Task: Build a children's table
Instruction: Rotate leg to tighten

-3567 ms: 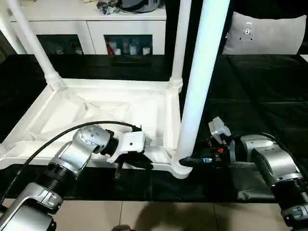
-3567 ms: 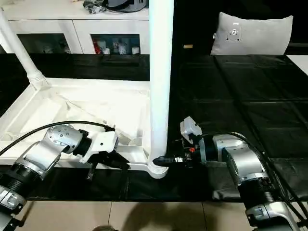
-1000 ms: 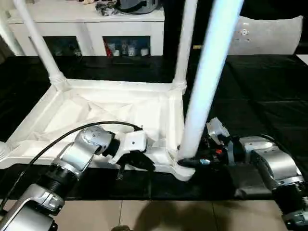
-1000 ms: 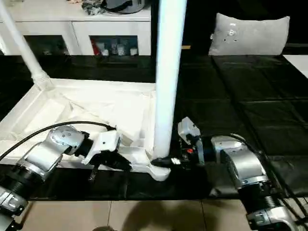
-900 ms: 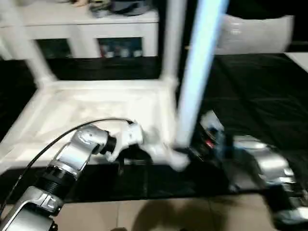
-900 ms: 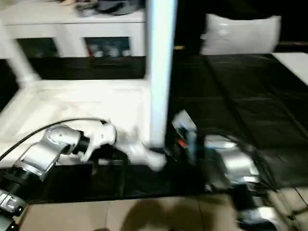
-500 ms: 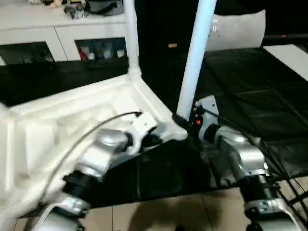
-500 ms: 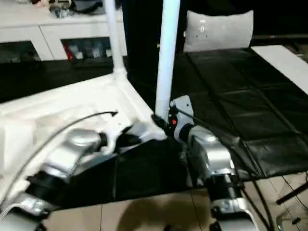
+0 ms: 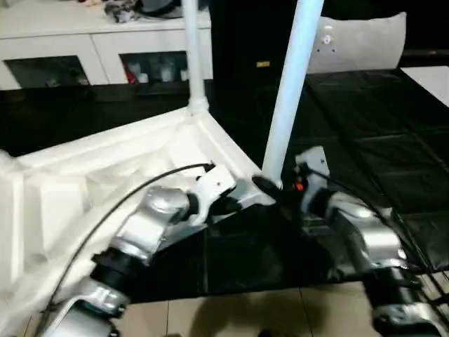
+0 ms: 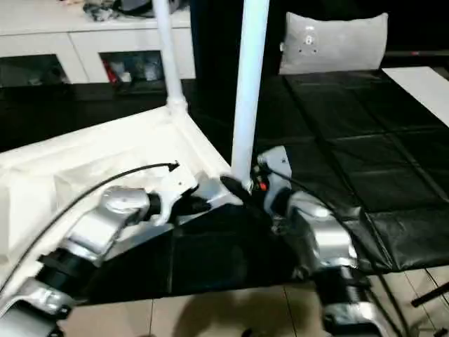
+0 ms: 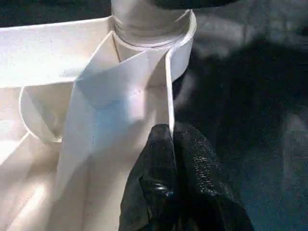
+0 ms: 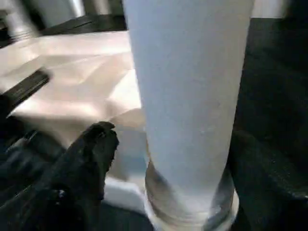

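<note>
table top (image 9: 105, 175): white, upside down on the black worktop (image 9: 365, 140), ribbed underside up, spans 9 to 12 o'clock of the head view, one corner pointing toward the robot at centre.
near leg (image 9: 289, 84): upright in the near corner socket (image 11: 180, 41), rises out of view at 12 o'clock.
far leg (image 9: 191, 53): upright in the far corner, about 11 o'clock.
left gripper (image 11: 175, 159): black fingers pinching the thin rim wall of the table top just beside the near socket.
right gripper (image 9: 270, 188): at the base of the near leg, from 3 o'clock; one black finger (image 12: 91, 154) beside the tube; opening, not gripping.
background: white cabinet (image 9: 91, 49) at 11 o'clock, grey cushion (image 9: 358, 42) at 1 o'clock.
</note>
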Tool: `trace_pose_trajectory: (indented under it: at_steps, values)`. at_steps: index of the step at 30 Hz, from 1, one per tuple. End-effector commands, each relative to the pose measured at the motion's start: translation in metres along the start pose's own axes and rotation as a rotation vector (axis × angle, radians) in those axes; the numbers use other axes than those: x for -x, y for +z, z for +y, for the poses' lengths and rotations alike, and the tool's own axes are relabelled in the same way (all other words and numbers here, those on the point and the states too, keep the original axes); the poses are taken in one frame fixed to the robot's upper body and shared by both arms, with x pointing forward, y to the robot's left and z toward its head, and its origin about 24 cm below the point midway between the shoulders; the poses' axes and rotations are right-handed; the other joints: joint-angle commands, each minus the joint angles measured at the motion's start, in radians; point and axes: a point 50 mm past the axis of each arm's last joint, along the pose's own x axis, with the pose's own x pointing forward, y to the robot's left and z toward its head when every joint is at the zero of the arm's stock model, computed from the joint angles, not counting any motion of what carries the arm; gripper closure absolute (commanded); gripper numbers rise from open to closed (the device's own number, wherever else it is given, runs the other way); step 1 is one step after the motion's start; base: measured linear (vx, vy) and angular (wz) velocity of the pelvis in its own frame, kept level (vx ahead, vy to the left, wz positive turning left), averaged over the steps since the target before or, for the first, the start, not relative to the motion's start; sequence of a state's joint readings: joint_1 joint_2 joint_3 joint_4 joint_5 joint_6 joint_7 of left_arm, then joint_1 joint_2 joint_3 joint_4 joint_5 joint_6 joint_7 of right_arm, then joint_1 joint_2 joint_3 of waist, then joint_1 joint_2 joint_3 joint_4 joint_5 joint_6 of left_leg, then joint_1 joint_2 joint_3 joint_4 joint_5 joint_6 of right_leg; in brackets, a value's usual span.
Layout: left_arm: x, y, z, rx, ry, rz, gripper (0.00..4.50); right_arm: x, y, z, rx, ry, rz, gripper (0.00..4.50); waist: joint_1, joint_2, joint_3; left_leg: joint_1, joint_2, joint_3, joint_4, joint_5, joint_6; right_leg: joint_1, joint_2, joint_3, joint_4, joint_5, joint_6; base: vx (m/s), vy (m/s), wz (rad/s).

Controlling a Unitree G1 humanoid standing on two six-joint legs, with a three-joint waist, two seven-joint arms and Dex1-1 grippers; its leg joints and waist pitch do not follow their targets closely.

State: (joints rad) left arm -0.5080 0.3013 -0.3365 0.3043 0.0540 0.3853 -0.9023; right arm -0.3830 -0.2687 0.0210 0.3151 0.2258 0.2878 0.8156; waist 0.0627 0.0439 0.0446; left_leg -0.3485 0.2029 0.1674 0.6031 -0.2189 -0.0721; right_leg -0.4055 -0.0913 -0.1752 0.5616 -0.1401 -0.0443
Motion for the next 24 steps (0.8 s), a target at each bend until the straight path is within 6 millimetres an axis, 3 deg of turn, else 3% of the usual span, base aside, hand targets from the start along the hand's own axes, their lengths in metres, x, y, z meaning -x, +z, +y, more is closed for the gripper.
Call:
trace_pose_trajectory:
  at_steps: [1,3,5,8,9,13,14,15,18,24]
  values:
    - [0.005,-0.001,0.001,-0.063,-0.051,0.026,4.5,0.006,0.004,0.003,0.047,0.099,0.005,0.38,0.008,-0.009,-0.072,-0.004,0.028,-0.009,-0.063,-0.114,0.092,0.072,-0.07,0.063,-0.07,-0.348,-0.073,0.0,0.0,0.0]
    - [0.012,-0.007,0.001,-0.102,-0.12,0.057,4.5,0.017,0.007,-0.003,0.086,0.148,0.044,0.07,0.011,-0.008,-0.072,-0.003,0.03,-0.009,-0.063,-0.115,0.095,0.072,-0.07,0.066,-0.068,-0.347,-0.073,0.0,0.0,0.0]
    - [0.014,-0.008,0.001,-0.109,-0.133,0.063,4.5,0.02,0.007,-0.004,0.095,0.163,0.049,0.07,0.013,-0.008,-0.073,-0.003,0.03,-0.009,-0.062,-0.106,0.095,0.071,-0.069,0.066,-0.063,-0.333,-0.079,0.0,0.0,0.0]
    - [0.022,-0.015,0.0,-0.183,-0.232,0.091,4.5,0.033,0.01,-0.003,0.128,0.32,0.093,0.07,0.025,-0.008,-0.073,-0.002,0.03,-0.007,-0.06,-0.112,0.106,0.071,-0.068,0.066,-0.065,-0.341,-0.079,0.0,0.0,0.0]
    - [0.023,-0.015,0.0,-0.2,-0.26,0.093,4.5,0.035,0.011,-0.003,0.135,0.35,0.102,0.39,0.031,-0.008,-0.073,-0.003,0.031,-0.007,-0.06,-0.103,0.108,0.07,-0.068,0.066,-0.063,-0.332,-0.082,0.0,0.0,0.0]
    - [0.027,-0.018,-0.001,-0.264,-0.344,0.131,4.5,0.039,0.013,-0.003,0.145,0.437,0.133,0.58,0.039,-0.009,-0.074,-0.002,0.034,-0.007,-0.06,-0.101,0.105,0.067,-0.069,0.067,-0.06,-0.336,-0.087,0.0,0.0,0.0]
    - [0.028,-0.018,0.0,-0.279,-0.36,0.144,4.5,0.039,0.012,-0.002,0.147,0.462,0.146,0.73,0.042,-0.015,-0.074,-0.001,0.035,-0.005,-0.061,-0.1,0.1,0.067,-0.069,0.068,-0.061,-0.339,-0.088,0.0,0.0,0.0]
    - [0.028,-0.019,-0.001,-0.289,-0.378,0.152,4.5,0.039,0.012,-0.001,0.147,0.478,0.15,0.82,0.05,-0.01,-0.074,0.001,0.037,-0.006,-0.061,-0.103,0.093,0.066,-0.072,0.068,-0.062,-0.354,-0.087,0.0,0.0,0.0]
    - [0.027,-0.019,-0.002,-0.319,-0.434,0.176,4.5,0.035,0.012,0.003,0.136,0.532,0.157,0.94,0.054,-0.012,-0.074,0.002,0.037,-0.006,-0.062,-0.108,0.087,0.066,-0.071,0.068,-0.061,-0.355,-0.088,0.0,0.0,0.0]
    - [0.026,-0.019,-0.004,-0.349,-0.484,0.182,4.5,0.03,0.008,0.004,0.131,0.561,0.167,1.57,0.061,-0.012,-0.076,0.001,0.036,-0.006,-0.062,-0.108,0.075,0.066,-0.073,0.068,-0.06,-0.354,-0.085,0.0,0.0,0.0]
